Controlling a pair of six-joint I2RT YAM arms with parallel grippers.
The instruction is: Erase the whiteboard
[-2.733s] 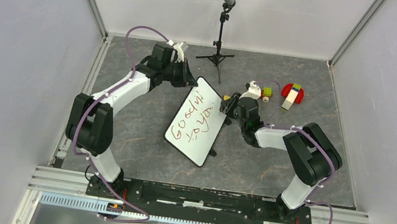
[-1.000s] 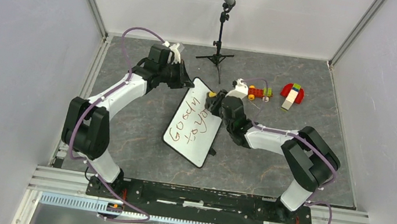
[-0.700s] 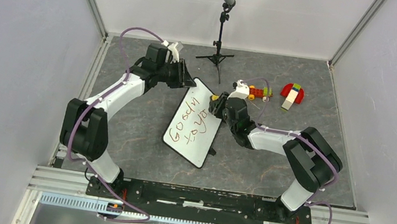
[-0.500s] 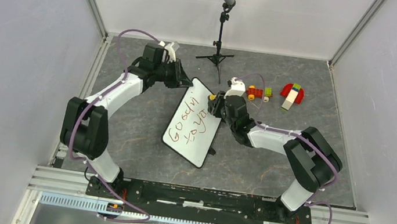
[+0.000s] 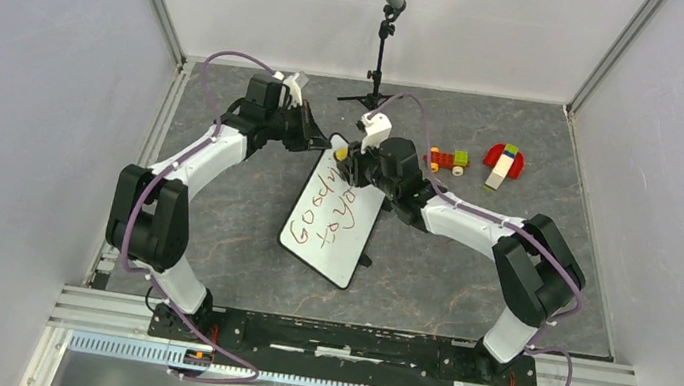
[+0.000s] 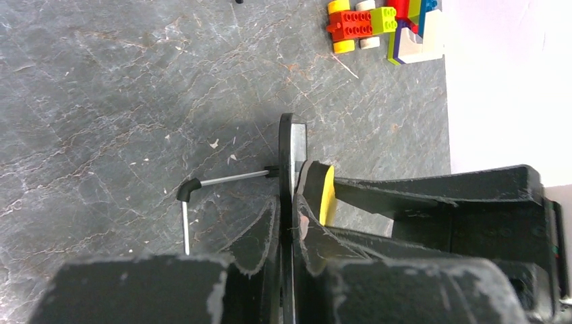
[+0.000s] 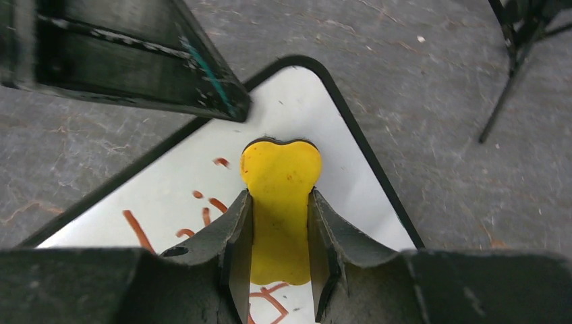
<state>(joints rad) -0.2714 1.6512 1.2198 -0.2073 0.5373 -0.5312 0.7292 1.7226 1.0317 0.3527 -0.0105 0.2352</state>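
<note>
step: wiping, eraser at top corner. whiteboard (image 5: 333,214) centre of top view, slanted, red writing mostly unwiped. left gripper (image 6: 287,210) pinching board's upper edge, steadying it. right gripper (image 7: 280,196) clamped on yellow eraser (image 7: 281,162), over white surface near corner. next, likely: drag eraser down across letters, firm pressure.

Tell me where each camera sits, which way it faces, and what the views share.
Top external: above and behind the bases, looking down on the table; both arms show whole, meeting at the whiteboard.
Left wrist: on the left arm, looking along the left fingers, clamped on the whiteboard's edge, toward the toy bricks.
Right wrist: on the right arm, looking down past the right fingers, which hold a yellow eraser against the board's corner.
Shared: both wrist views show the eraser and whiteboard.
</note>
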